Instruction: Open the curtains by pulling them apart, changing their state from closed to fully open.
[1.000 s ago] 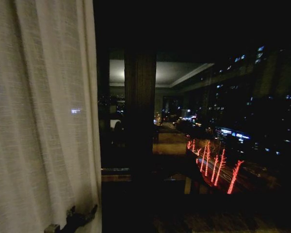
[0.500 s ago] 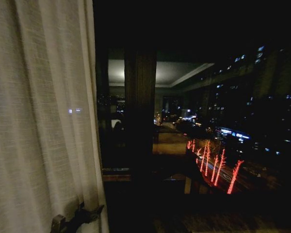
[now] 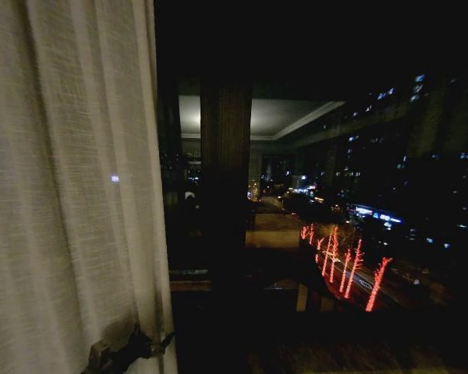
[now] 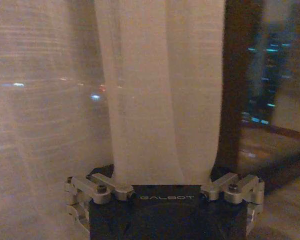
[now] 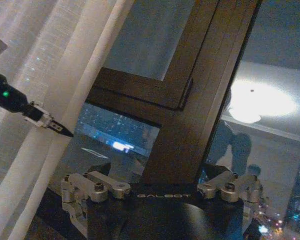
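Curtains (image 4: 162,100) between left end effector (image 4: 162,187) linkages.

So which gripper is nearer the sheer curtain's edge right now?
Left. The left gripper is at the curtain edge itself; the right gripper faces the window frame, off the fabric.

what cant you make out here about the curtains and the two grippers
- Left gripper, head view: low at the curtain edge, half sunk in folds and cut by the frame edge. In the left wrist view the fabric hangs between the finger linkages.
- Right gripper, right wrist view: nothing unclear here, its fingertips lie inside the frame, wide apart, so it is open.
- Second curtain panel: cannot be placed.
- Curtain top and hem: cut off in the head view.
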